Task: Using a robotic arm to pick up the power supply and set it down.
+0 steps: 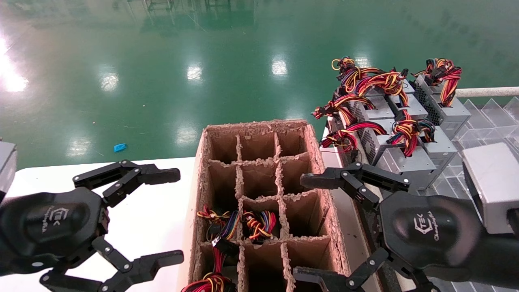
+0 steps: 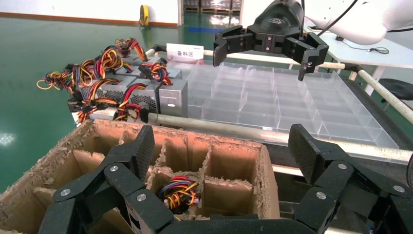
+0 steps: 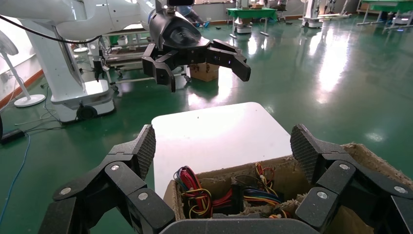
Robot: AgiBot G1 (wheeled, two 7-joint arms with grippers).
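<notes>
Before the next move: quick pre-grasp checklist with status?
1. Right tool open and holding nothing: ok.
2. Left tool open, hovering above the white tabletop, away from the pick: ok.
3. Grey sheet-metal power supplies with red-yellow wire bundles in view, beyond the right tool: ok.
4. Brown cardboard divider box has free cells at its far end: ok.
5. Wire loops tangled between neighbouring supplies: cannot tell.

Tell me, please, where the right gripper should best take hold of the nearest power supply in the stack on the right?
Probably across the grey metal body of the nearest power supply, coming from above. Its flat sides suit the open right gripper; the looped wires on top would slip or snag.
</notes>
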